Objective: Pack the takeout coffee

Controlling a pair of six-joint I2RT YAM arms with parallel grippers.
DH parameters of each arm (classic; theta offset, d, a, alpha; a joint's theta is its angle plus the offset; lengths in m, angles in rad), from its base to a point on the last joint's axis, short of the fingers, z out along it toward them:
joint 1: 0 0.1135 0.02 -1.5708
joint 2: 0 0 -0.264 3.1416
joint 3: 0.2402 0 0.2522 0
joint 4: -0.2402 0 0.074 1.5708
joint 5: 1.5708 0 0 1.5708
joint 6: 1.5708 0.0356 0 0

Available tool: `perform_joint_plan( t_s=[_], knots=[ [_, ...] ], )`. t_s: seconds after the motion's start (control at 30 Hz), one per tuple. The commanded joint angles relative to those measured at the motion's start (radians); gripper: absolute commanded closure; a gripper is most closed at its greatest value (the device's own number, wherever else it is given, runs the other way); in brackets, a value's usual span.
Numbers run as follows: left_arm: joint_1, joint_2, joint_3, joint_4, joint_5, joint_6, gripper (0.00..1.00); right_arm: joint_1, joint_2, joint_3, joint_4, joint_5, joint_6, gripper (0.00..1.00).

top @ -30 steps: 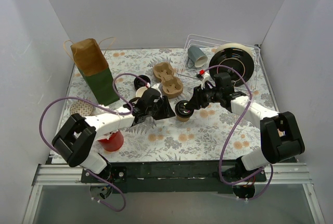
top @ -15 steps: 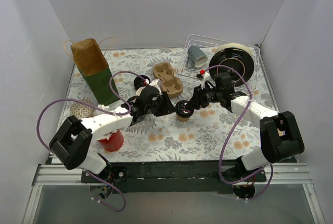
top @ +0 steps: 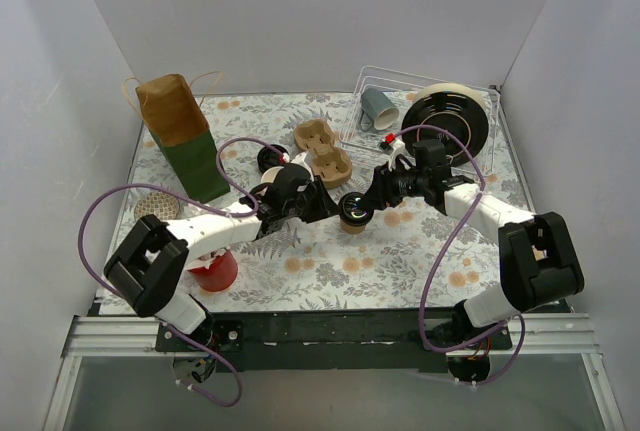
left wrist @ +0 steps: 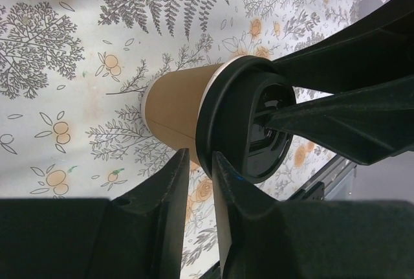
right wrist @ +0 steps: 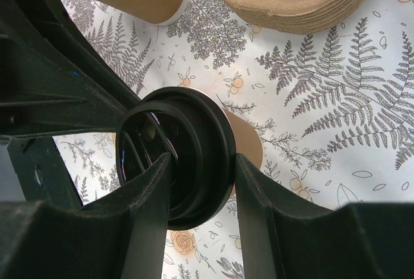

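Note:
One tan paper coffee cup (top: 351, 223) with a black lid (top: 352, 209) stands mid-table; it also shows in the left wrist view (left wrist: 174, 107) and the right wrist view (right wrist: 249, 144). My right gripper (top: 364, 199) reaches in from the right and is shut on the lid (right wrist: 194, 130), one finger in its recess, one on its outer rim. My left gripper (top: 328, 208) comes from the left; its fingers (left wrist: 178, 175) are nearly together, tips at the lid's rim (left wrist: 206, 133). A stack of lidless cups (top: 270, 179) lies behind my left arm.
A stack of pulp cup carriers (top: 322, 148) lies behind the cup. A brown and green paper bag (top: 180, 136) stands back left. A red cup (top: 213, 271) is near left. A wire rack (top: 420, 86) with a mug (top: 378, 106) and black plates (top: 452, 121) stand back right.
My left gripper has moved right and a little away, up to the cup's lid. The right gripper and the cup have stayed in place.

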Motion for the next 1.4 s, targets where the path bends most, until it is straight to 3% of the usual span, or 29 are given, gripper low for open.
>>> perform_joint_plan(
  t_s=[0.0,0.33,0.63,0.73,0.87,0.93,1.13,1.37],
  knots=[
    [0.000,0.062,-0.042,-0.068,-0.073,-0.033,0.82,0.012,0.096,-0.069,-0.195,0.129,-0.101,0.67],
    [-0.057,0.145,-0.114,-0.049,-0.121,-0.042,0.89,0.005,0.114,-0.091,-0.186,0.131,-0.085,0.68],
    [-0.087,0.082,-0.171,-0.127,-0.197,-0.075,0.89,-0.005,0.117,-0.097,-0.183,0.143,-0.082,0.68],
    [-0.087,0.018,-0.134,-0.181,-0.205,-0.070,0.82,-0.008,0.116,-0.086,-0.183,0.110,-0.093,0.68],
    [-0.086,-0.146,-0.056,-0.273,-0.205,-0.046,0.57,-0.008,0.139,-0.032,-0.204,-0.024,-0.154,0.65],
    [-0.083,-0.186,-0.008,-0.317,-0.219,-0.024,0.52,-0.008,0.163,0.021,-0.229,-0.065,-0.177,0.65],
    [-0.048,-0.269,0.000,-0.390,-0.213,0.028,0.50,-0.008,0.257,0.103,-0.332,-0.134,-0.300,0.65],
    [-0.026,-0.265,-0.039,-0.267,-0.107,0.097,0.50,0.009,0.245,0.100,-0.356,-0.138,-0.346,0.66]
  ],
)
